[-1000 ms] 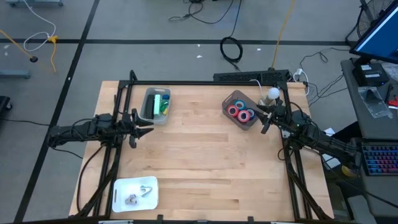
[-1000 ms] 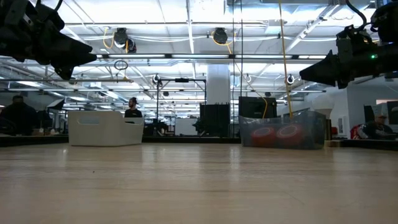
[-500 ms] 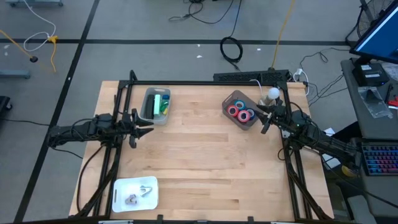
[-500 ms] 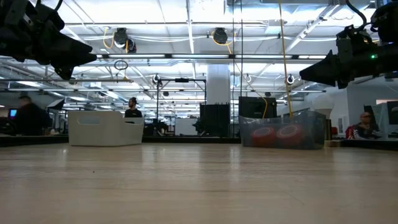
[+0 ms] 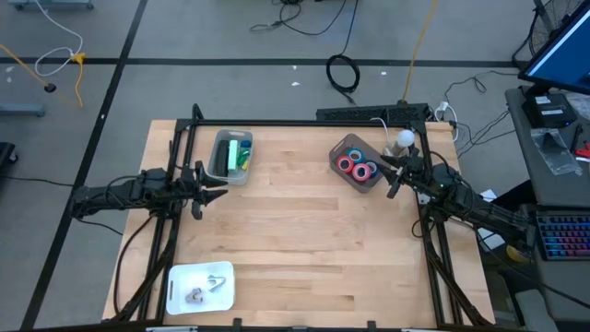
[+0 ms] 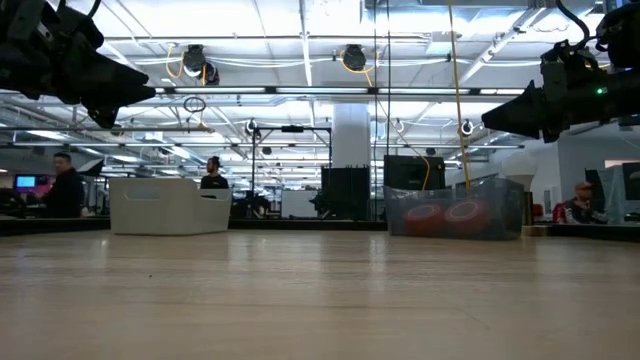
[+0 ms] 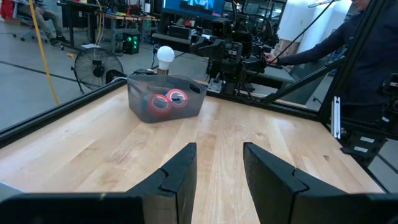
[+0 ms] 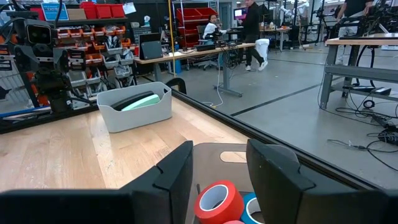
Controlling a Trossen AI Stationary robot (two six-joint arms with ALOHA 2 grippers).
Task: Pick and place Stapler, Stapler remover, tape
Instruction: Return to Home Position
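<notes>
Tray (image 5: 179, 276): near left on the counter (image 5: 295, 231), holding the removers (image 5: 218, 280).
Left end effector (image 7: 219, 148): left edge, spread, empty, likely parked.
Right end effector (image 8: 219, 145): right edge, spread, empty, over the tape.
Grey bin (image 5: 221, 138): far left, holds the stapler (image 5: 242, 155).
Dark bin (image 5: 338, 148): far right, holds the tape (image 5: 356, 167); sorting looks finished.

Beyond the pale wooden table (image 6: 320, 300), the dark-clothed standing person (image 6: 65, 190) at nine o'clock has walked rightward; the seated person (image 6: 583, 200) at three o'clock shifted leftward.
</notes>
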